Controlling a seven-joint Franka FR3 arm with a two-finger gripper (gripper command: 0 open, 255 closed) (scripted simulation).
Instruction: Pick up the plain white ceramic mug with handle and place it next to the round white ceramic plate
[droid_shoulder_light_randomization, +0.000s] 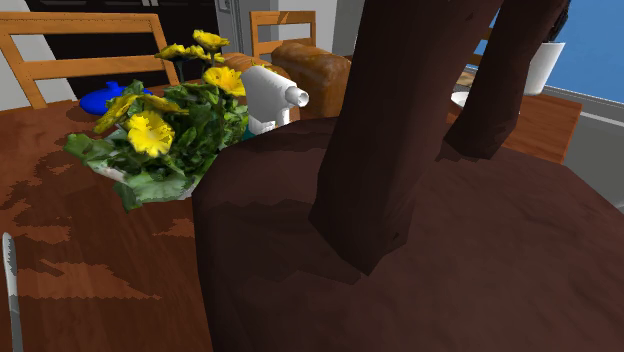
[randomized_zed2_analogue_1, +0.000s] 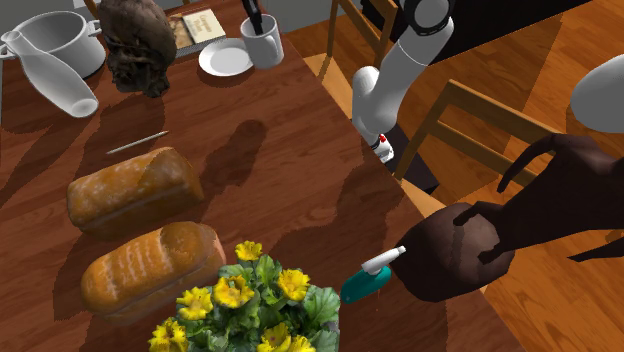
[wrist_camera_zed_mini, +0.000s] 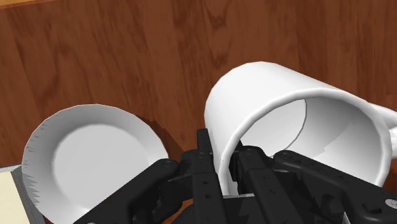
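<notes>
Hand (wrist_camera_zed_mini: 224, 160) pinches the white mug (wrist_camera_zed_mini: 299, 127) by its wall: one finger inside the rim, one outside, wall clamped between them. Mug handle (wrist_camera_zed_mini: 389, 130) is on the side away from the plate. Round white plate (wrist_camera_zed_mini: 95, 159) lies just beside the mug on the brown wood tabletop (wrist_camera_zed_mini: 127, 57).

Second exterior view: mug (randomized_zed2_analogue_1: 264, 44) is upright at the right edge of the plate (randomized_zed2_analogue_1: 222, 58); touching or a hair apart, can't tell. Can't tell if the mug base sits on the tabletop (randomized_zed2_analogue_1: 280, 170). Hand (randomized_zed2_analogue_1: 254, 20) enters the mug from above, and the white arm (randomized_zed2_analogue_1: 400, 60) comes in from that view's right.

Elsewhere on the tabletop: bread loaf (randomized_zed2_analogue_1: 130, 190), second loaf (randomized_zed2_analogue_1: 150, 265), yellow flowers (randomized_zed2_analogue_1: 250, 305), grey pot (randomized_zed2_analogue_1: 65, 35), teal spray bottle (randomized_zed2_analogue_1: 368, 280).

Shoulder view: a big dark brown shape (droid_shoulder_light_randomization: 400, 200) sits in front, with the flowers (droid_shoulder_light_randomization: 150, 130) to its left.
</notes>
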